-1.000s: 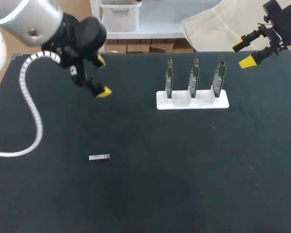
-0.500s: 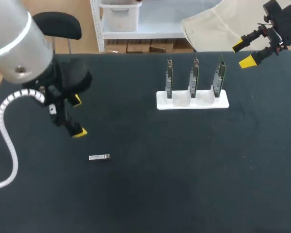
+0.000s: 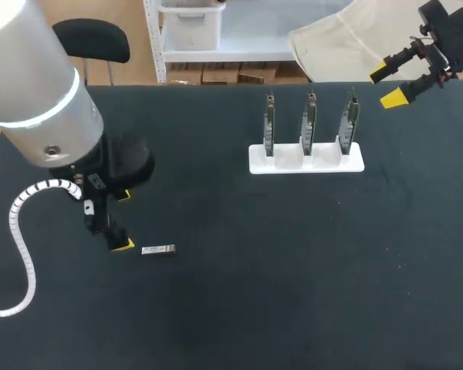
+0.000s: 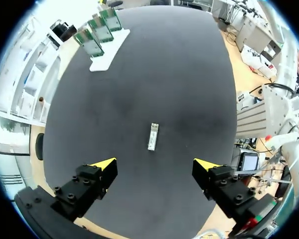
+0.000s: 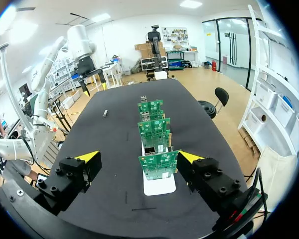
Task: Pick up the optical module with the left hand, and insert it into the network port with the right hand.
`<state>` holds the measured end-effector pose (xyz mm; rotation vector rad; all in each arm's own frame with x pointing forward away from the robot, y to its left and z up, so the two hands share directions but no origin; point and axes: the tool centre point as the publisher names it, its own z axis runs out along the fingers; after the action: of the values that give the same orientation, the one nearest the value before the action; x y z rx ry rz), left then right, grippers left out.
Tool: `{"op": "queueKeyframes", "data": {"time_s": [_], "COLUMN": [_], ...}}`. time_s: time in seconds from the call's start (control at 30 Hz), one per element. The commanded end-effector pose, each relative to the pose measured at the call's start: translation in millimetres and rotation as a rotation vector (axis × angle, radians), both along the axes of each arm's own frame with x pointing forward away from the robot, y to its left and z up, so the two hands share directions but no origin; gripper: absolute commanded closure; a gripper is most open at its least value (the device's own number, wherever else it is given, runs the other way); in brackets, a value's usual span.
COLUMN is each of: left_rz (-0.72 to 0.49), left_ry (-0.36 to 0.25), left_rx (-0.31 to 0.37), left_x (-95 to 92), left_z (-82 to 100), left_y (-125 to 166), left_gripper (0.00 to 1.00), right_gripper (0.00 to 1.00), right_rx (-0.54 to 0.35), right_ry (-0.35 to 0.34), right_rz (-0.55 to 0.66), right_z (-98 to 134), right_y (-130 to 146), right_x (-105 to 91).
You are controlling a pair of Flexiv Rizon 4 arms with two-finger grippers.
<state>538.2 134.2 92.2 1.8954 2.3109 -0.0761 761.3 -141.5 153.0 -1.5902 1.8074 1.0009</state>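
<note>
1. Left gripper hung wide open and empty, just left of the small silver optical module lying on the black table.
2. Right gripper, open and empty, was far right, near the white board holder.

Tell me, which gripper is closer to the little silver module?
Left. The left gripper hangs open right beside the module; the right gripper is far off, beyond the card stand.
</note>
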Motion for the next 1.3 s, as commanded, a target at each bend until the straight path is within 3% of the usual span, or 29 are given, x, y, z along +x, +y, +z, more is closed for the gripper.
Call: {"op": "queueKeyframes", "data": {"time_s": [0.03, 0.53, 0.77, 0.97, 1.07, 1.3], "left_rz": [-0.002, -0.032, -0.038, -0.067, -0.048, -0.061], "left_ry": [0.028, 0.056, 0.086, 0.069, 0.079, 0.088], "left_rx": [0.006, 0.010, 0.034, 0.059, 0.034, 0.078], "left_x": [7.5, -5.2, -2.1, 5.4, 8.8, 8.3], "left_z": [-13.8, -41.6, -59.9, -70.2, -74.9, -87.2], "left_y": [-3.8, -10.6, -13.2, -19.5, -19.9, -17.0], "left_gripper": [0.00, 0.00, 0.00, 0.00, 0.00, 0.00], "right_gripper": [0.00, 0.00, 0.00, 0.00, 0.00, 0.00], "right_rx": [-0.001, -0.001, -0.001, -0.001, -0.001, -0.001], "right_ry": [-0.002, -0.002, -0.002, -0.002, -0.002, -0.002], "right_rz": [-0.002, -0.002, -0.002, -0.002, -0.002, -0.002], "right_z": [0.1, 0.1, 0.1, 0.1, 0.1, 0.1], "right_y": [0.4, 0.4, 0.4, 0.4, 0.4, 0.4], "right_x": [-1.2, -1.2, -1.2, -1.2, -1.2, -1.2]}}
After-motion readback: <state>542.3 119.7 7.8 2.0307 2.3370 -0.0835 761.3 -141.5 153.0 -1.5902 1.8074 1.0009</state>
